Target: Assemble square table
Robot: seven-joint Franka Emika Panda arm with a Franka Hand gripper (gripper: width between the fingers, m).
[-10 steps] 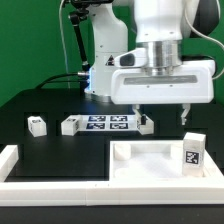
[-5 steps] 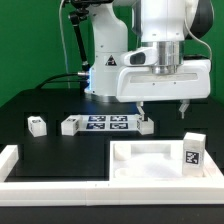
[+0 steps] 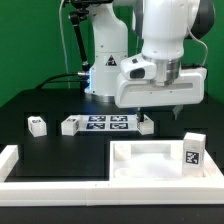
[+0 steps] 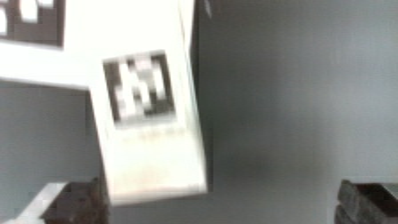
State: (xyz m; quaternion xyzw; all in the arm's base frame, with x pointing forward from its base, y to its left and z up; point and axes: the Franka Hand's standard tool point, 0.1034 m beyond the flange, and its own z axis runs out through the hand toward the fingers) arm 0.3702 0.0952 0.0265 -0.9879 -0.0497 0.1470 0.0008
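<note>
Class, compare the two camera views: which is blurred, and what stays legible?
Wrist view: strongly smeared; the tag on the white part is unreadable, the end effector's fingertips mere dark blobs. Exterior view: sharp and evenly lit; the marker board tags show distinctly.

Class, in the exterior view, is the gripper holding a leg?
No, the gripper is open with nothing between its fingers, and the nearest leg lies apart below it.
</note>
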